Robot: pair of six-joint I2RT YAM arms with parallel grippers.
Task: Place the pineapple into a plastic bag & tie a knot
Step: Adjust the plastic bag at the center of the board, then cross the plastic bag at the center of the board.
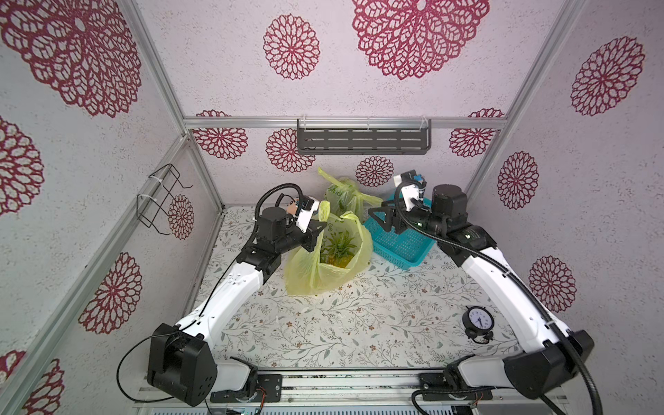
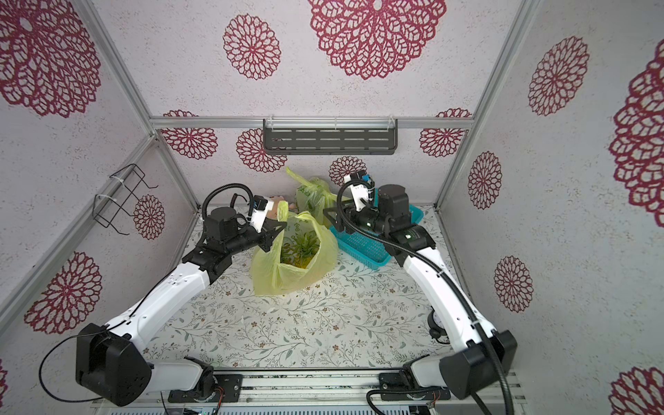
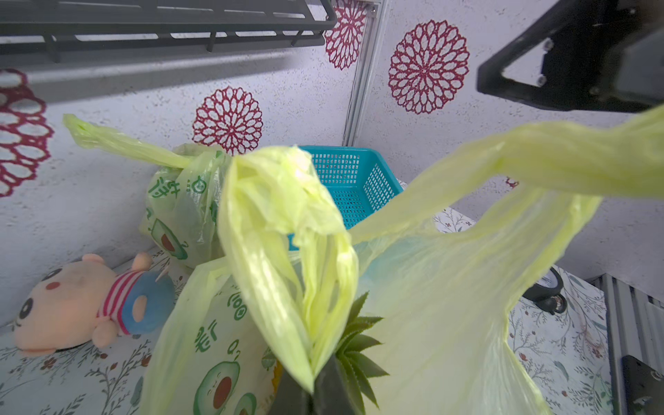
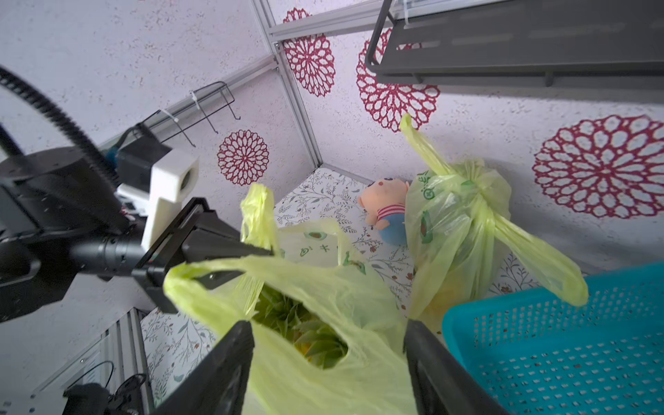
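Note:
The pineapple stands inside an open yellow-green plastic bag in the middle of the table. Its green crown shows through the bag's mouth. My left gripper is shut on one bag handle and holds it up at the bag's left side. My right gripper hovers at the bag's right side, jaws wide open. Loose bag film lies below its fingers, unclamped. The other handle stretches toward it.
A second, knotted green bag stands at the back wall beside a plush toy. A teal basket sits under the right arm. An alarm clock stands at the front right. A dark shelf hangs on the back wall.

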